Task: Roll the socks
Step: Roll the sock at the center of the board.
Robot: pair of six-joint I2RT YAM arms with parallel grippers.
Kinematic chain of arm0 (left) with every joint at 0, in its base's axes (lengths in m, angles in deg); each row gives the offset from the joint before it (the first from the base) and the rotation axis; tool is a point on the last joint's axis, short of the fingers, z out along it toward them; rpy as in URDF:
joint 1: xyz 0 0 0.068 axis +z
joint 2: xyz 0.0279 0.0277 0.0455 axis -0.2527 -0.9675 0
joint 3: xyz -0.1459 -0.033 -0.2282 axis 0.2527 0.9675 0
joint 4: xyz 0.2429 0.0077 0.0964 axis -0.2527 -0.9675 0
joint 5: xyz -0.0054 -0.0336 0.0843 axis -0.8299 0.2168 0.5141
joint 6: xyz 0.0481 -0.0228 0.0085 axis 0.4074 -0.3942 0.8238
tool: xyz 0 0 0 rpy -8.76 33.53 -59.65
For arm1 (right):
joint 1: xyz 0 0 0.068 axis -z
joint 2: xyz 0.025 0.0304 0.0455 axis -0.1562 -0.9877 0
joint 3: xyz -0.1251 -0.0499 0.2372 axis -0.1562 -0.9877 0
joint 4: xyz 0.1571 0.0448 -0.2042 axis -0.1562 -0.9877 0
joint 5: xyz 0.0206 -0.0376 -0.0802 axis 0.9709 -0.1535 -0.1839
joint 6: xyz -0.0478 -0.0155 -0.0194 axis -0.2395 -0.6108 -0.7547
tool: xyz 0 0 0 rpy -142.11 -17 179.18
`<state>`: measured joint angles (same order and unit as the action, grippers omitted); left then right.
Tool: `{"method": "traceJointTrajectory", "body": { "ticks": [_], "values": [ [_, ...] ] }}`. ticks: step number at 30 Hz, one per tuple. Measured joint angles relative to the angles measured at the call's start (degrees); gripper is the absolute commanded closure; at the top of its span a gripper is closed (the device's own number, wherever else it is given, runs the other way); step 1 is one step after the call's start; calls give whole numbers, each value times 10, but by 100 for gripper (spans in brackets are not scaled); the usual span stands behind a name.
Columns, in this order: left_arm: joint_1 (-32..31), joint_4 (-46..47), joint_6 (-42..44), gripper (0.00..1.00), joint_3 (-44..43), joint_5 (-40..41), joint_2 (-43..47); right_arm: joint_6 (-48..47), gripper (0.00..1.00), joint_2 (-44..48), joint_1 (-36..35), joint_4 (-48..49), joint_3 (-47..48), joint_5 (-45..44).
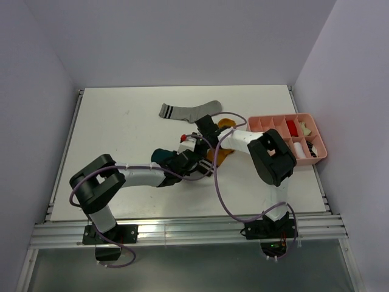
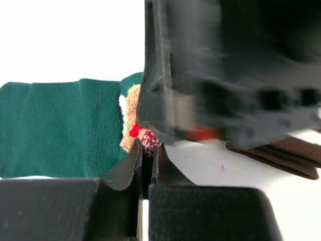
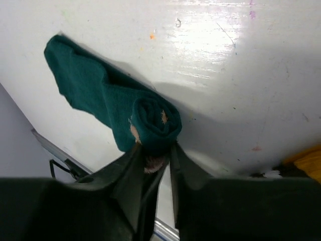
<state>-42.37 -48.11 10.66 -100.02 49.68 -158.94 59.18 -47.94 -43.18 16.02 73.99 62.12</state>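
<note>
Dark teal printed fabric sock (image 3: 95, 93), half rolled, lies mid-worktop (image 3: 225, 75). Left hand (image 2: 145, 159) is pinched shut on its printed edge. Right hand (image 3: 155, 148) has jaws narrowly apart at the rolled end; grip unclear. Advice: re-grip squarely and wind tightly toward the flat tail.

The soft dark teal fabric sock (image 3: 95, 95) is plain green-blue along its length, with a print in red, white and tan at one end. The flat grey knit sock (image 1: 188, 112) has dark stripes at its cuff. The crumpled mustard-orange sock (image 1: 222, 155) is a warm yellow-brown. The shallow pink plastic compartment tray (image 1: 267, 120) holds small rolled bundles (image 1: 292, 127) in red, white and cream, all on a matte white table (image 1: 121, 134).
</note>
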Motion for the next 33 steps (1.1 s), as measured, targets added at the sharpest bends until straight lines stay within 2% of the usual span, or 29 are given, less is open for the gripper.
{"method": "traceJointTrajectory", "body": {
  "ticks": [3,8,14,24,33],
  "values": [
    [33,12,-17,99,15,-61,21,9,51,25,6,31,-30,-1],
    [105,55,-53,99,53,-180,53,30,38,91,35,80,-77,-8],
    [185,111,-102,99,107,-312,85,44,36,140,55,153,-120,-15],
    [329,249,-224,99,220,-508,104,47,38,117,33,235,-153,0],
    [381,358,-313,99,278,-587,81,47,38,54,-10,280,-145,11]
  ]
}}
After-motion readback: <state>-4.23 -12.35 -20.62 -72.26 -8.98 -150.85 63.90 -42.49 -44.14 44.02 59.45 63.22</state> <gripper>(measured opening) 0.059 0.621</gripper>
